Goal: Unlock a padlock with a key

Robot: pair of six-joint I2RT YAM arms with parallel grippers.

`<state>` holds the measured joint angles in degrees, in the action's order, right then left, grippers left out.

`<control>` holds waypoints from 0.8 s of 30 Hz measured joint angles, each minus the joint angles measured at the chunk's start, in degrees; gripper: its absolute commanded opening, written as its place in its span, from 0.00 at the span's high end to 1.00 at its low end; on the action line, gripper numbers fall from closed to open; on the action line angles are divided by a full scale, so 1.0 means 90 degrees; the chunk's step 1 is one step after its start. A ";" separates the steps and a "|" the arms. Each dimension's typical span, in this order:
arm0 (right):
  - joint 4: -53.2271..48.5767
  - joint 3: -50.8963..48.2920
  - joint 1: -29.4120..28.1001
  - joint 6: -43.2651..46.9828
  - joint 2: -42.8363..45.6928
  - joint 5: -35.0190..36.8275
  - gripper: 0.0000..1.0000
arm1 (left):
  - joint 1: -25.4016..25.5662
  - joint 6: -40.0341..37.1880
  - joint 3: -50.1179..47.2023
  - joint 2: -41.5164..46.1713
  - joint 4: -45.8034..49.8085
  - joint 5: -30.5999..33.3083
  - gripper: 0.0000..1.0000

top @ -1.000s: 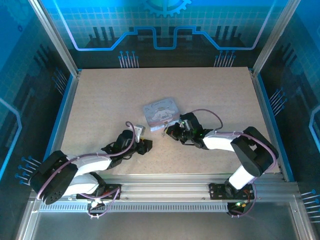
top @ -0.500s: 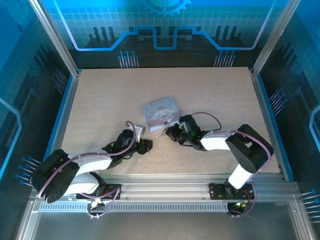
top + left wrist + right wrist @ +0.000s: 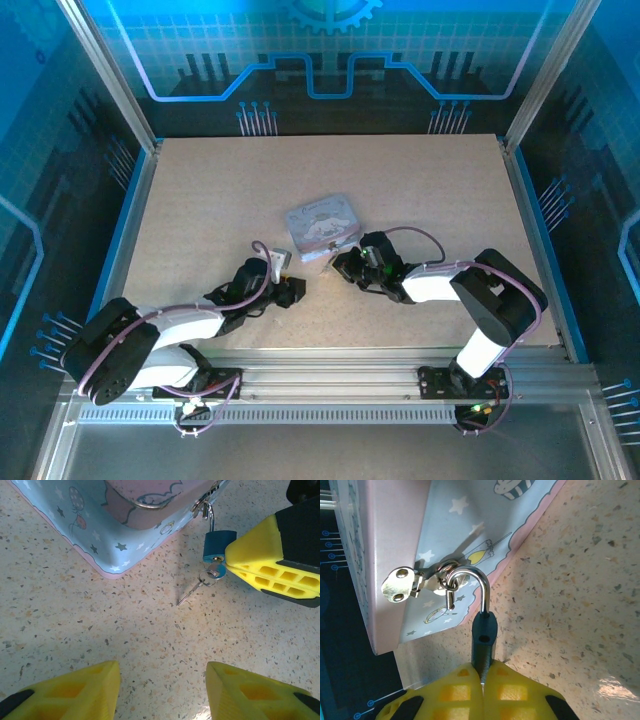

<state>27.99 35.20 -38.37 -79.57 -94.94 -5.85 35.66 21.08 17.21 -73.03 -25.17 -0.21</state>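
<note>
While the right jaws clamp the padlock (image 3: 484,630) — hooked through the hasp of the tin (image 3: 100,530) — the left jaws (spread wide) face the key (image 3: 192,589).

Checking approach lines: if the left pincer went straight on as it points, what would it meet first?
The open left pincer would probably meet the key hanging from the padlock, which the right pincer holds; the tin has its corner just left. Depth is unclear.

The padlock (image 3: 484,630) has a shiny metal shackle (image 3: 485,587) (body perhaps matt).
</note>
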 measured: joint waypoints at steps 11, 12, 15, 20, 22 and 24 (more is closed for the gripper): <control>0.0024 -0.0039 -0.0024 -0.0141 0.0053 0.0204 1.00 | -0.0024 0.0000 0.0000 -0.0005 -0.0058 -0.0015 0.51; 0.0044 -0.0039 -0.0027 -0.0163 0.0053 0.0223 1.00 | -0.0029 0.0000 0.0000 -0.0005 -0.0063 -0.0015 0.51; 0.0131 -0.0066 -0.0027 -0.0197 0.0061 0.0296 1.00 | -0.0029 0.0002 0.0000 -0.0005 -0.0070 -0.0015 0.51; 0.0228 -0.0114 -0.0041 -0.0308 0.0083 0.0447 1.00 | -0.0029 0.0000 0.0000 -0.0005 -0.0070 -0.0015 0.51; 0.0228 -0.0114 -0.0070 -0.0333 0.0102 0.0529 1.00 | -0.0029 0.0000 0.0000 -0.0005 -0.0070 -0.0015 0.51; 0.0192 -0.0114 -0.0114 -0.0376 0.0136 0.0639 1.00 | -0.0032 0.0002 0.0000 -0.0005 -0.0073 -0.0015 0.51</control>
<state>29.71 34.17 -39.40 -82.96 -93.71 -0.10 35.38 21.10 17.21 -73.08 -25.82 -0.34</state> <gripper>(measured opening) 0.042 0.492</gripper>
